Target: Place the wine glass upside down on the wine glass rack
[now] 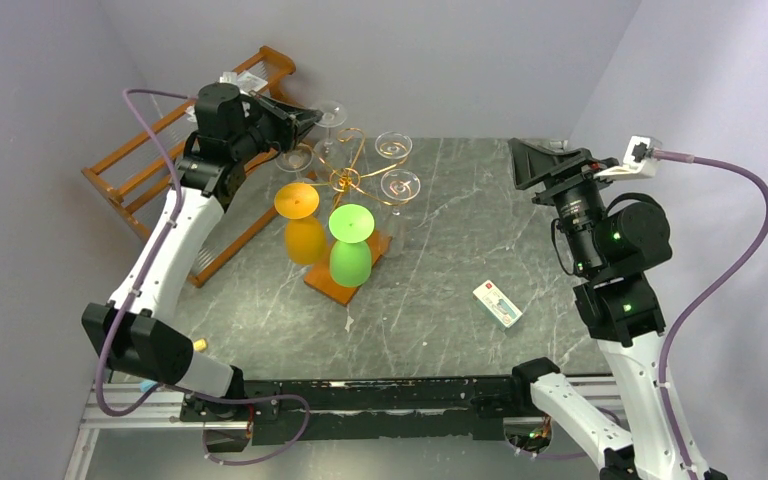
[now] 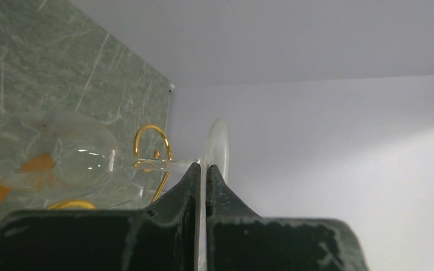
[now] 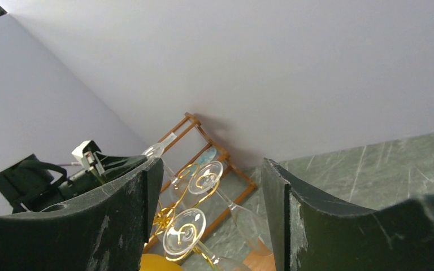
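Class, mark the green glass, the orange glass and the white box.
green glass (image 1: 351, 222), top view: upturned foot
orange glass (image 1: 296, 200), top view: upturned foot
white box (image 1: 498, 303), top view: top face

Wooden slatted shelf (image 1: 100, 178) — small white box (image 1: 498, 303)

Wine glass rack (image 1: 320, 282) centre — slatted shelf (image 1: 130, 152) behind-left, small box (image 1: 498, 303) front-right
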`<state>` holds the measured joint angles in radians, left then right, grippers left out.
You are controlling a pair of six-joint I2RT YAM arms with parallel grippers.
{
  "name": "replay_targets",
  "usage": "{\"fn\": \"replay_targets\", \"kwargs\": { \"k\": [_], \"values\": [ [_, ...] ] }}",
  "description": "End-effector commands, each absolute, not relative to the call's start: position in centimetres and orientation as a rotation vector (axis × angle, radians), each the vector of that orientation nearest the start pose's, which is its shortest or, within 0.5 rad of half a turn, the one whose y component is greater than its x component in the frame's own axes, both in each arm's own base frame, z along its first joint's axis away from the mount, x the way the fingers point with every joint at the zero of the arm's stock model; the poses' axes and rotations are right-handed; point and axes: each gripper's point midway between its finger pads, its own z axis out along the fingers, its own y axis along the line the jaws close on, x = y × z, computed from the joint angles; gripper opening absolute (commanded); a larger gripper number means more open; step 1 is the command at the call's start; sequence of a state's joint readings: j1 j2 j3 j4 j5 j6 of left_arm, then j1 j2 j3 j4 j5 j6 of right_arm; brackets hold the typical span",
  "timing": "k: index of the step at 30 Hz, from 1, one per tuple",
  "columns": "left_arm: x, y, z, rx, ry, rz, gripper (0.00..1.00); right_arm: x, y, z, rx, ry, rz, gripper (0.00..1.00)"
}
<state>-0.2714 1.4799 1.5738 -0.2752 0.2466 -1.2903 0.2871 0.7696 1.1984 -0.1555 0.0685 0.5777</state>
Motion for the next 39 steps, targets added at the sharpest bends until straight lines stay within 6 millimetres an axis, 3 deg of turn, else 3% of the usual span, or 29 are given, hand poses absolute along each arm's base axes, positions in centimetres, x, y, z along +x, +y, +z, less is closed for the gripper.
{"fn": "replay_targets", "kwargs": {
  "k": [1, 8, 17, 25, 30, 39],
  "values": [
    [40.8, -20.1, 42.8, -0.772, 1.722, -1.370, 0.05, 26.5, 8.2, 47.8, 0.278, 1.320, 0.653, 0.67],
    [40.2, -21.7, 42.8, -0.715, 1.751, -1.421, 0.05, 25.6, 8.6, 46.2, 0.288, 1.328, 0.710, 0.67],
    [40.0, -25.3, 43.1, -0.611, 1.806, -1.455, 0.05, 24.9, 8.3, 43.7, 0.339, 1.353, 0.733, 0.67],
    [42.2, -26.9, 41.5, -0.643, 1.840, -1.416, 0.05, 24.9, 8.3, 43.3, 0.342, 1.359, 0.734, 0.66],
    [43.6, -26.7, 41.1, -0.675, 1.828, -1.375, 0.05, 24.6, 8.1, 43.4, 0.345, 1.355, 0.729, 0.66],
    [44.7, -24.4, 41.1, -0.765, 1.773, -1.245, 0.05, 24.3, 7.6, 43.6, 0.353, 1.348, 0.704, 0.66]
  ]
}}
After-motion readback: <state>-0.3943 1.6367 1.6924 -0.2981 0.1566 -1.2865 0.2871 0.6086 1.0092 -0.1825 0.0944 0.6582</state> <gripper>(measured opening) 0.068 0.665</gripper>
